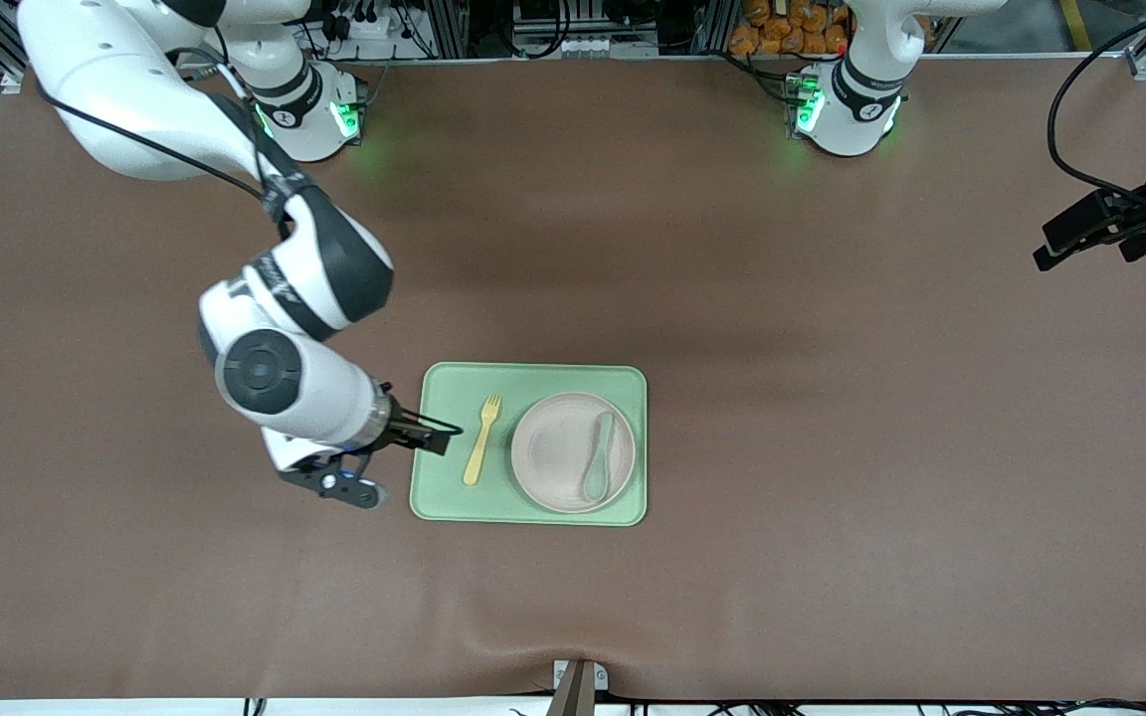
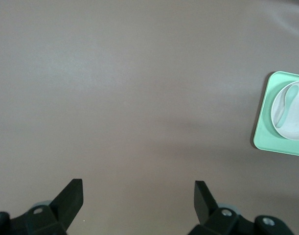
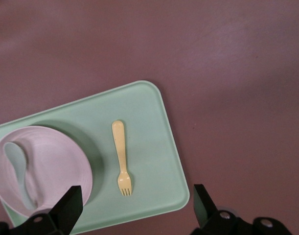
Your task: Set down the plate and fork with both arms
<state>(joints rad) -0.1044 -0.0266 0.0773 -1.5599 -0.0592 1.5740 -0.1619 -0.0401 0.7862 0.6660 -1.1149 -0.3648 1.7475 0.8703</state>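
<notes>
The off-white plate [image 1: 561, 455] lies on the light-green tray [image 1: 454, 497], with a grey-green spoon [image 1: 598, 455] on it. The pale-yellow fork [image 1: 481, 440] lies flat on the tray beside the plate, toward the right arm's end, its tines pointing toward the robots' bases. My right gripper [image 1: 437, 438] is open and empty above the tray's edge beside the fork. In the right wrist view the gripper [image 3: 137, 193] is open over the tray [image 3: 144, 112], just off the tines of the fork [image 3: 121, 156], with the plate [image 3: 51, 161] beside it. My left gripper [image 1: 1070, 237] is open and empty, waiting at the left arm's end of the table.
The brown table [image 1: 832, 497] carries only the tray. The left wrist view has its gripper [image 2: 138, 188] over bare table, with the tray [image 2: 264, 132], plate [image 2: 296, 117] and spoon [image 2: 285, 104] at the edge. A small bracket [image 1: 578, 686] sits at the table's front edge.
</notes>
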